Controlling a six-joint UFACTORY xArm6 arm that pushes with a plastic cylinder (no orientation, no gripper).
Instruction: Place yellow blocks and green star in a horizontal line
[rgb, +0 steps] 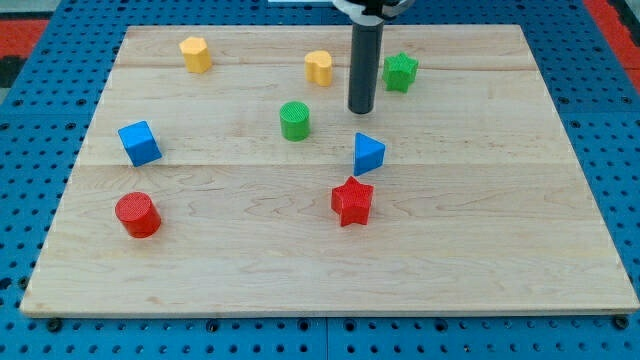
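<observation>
A yellow block (196, 54) sits near the view's top left of the wooden board (480, 250). A second yellow block (319, 67), heart-like in shape, sits at top centre. The green star (400, 71) sits to its right. My tip (360, 109) is on the board between the heart-like yellow block and the green star, a little below both and touching neither. The rod rises out of the view's top.
A green cylinder (295, 120) stands left of my tip. A blue triangle block (368, 153) and a red star (352, 201) lie below it. A blue cube (139, 143) and a red cylinder (137, 215) are at the left.
</observation>
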